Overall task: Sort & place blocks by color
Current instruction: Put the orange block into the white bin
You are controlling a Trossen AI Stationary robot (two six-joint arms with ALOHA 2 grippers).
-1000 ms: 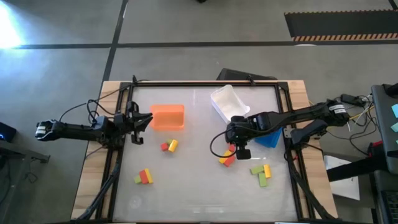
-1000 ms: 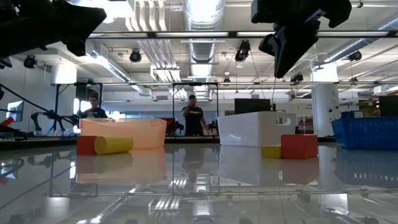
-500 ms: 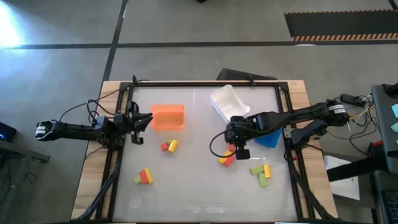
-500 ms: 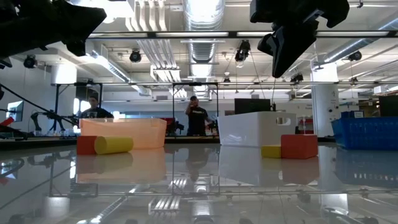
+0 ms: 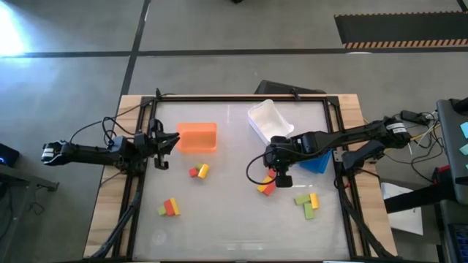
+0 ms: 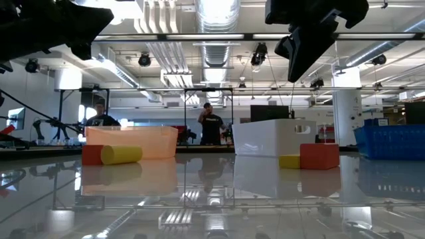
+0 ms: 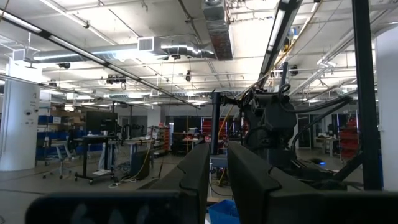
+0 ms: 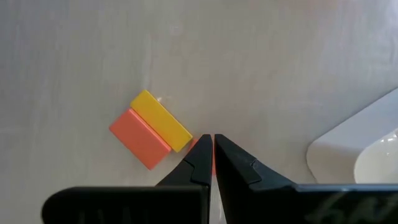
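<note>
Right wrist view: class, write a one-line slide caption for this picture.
The right gripper, fingers shut, points down at the table above a red rectangular block and a touching yellow rectangular block, beside a white plastic bin.

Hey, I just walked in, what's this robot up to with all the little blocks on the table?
It is sorting small red, yellow and green blocks by color. The right gripper hangs shut, holding nothing, above a red and yellow pair near the table's middle. The left gripper waits at the left edge beside the orange bin, its fingers nearly together and empty. The other blocks lie in clusters on the table: one pair, a trio, and a group. The white bin looks empty.
</note>
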